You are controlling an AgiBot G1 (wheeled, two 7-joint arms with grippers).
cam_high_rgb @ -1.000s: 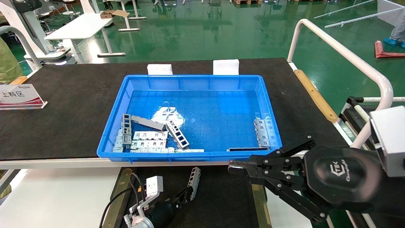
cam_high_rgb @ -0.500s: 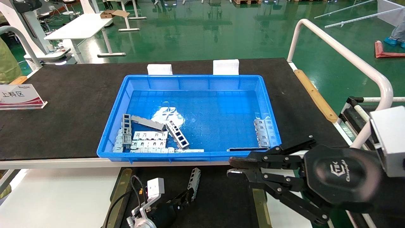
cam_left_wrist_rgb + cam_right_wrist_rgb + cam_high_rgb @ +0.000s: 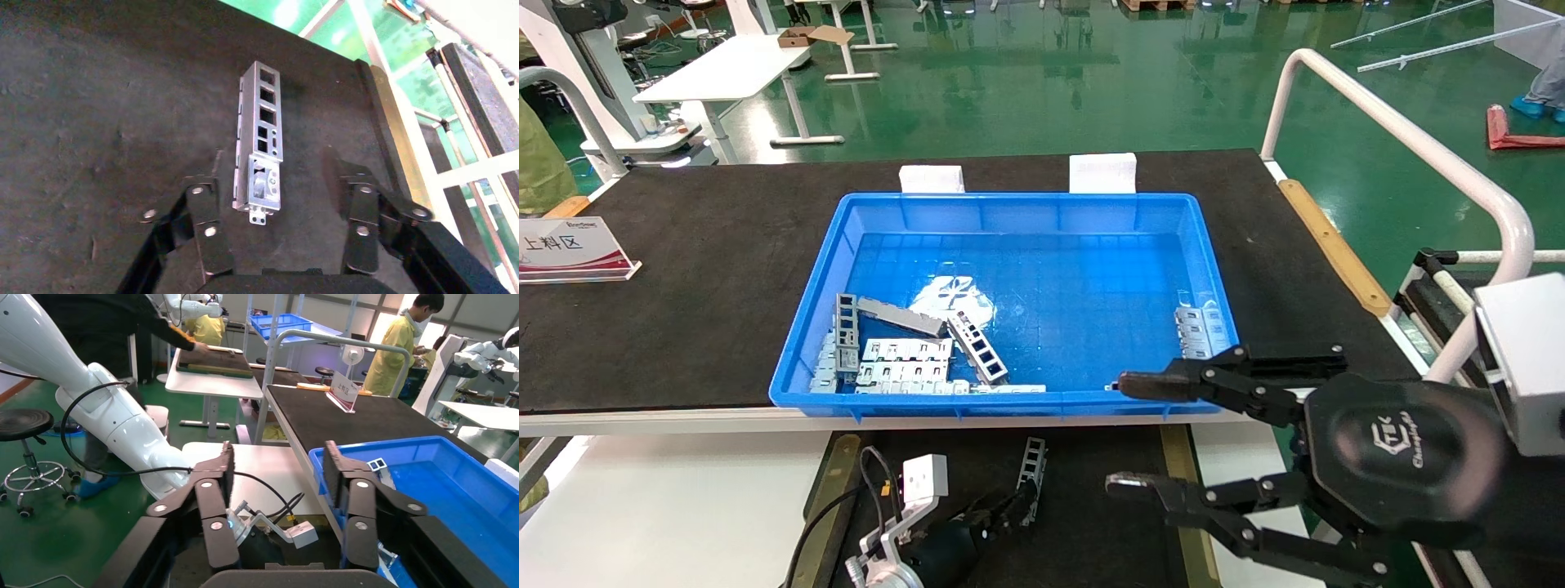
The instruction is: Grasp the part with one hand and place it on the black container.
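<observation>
Fingers of both grippers, left (image 3: 272, 202) and right (image 3: 1120, 433), spread open; one part (image 3: 260, 139) on the black container (image 3: 92, 110).

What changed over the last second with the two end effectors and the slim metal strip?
The left end effector opened, letting go of the slim silver-grey ladder-like strip, now lying on the matte-black tray. The right end effector opened partway. The blue plastic bin and its parts stayed put.

Blue bin (image 3: 1009, 208) of metal plates (image 3: 903, 362); sign (image 3: 570, 249) to its left.
</observation>
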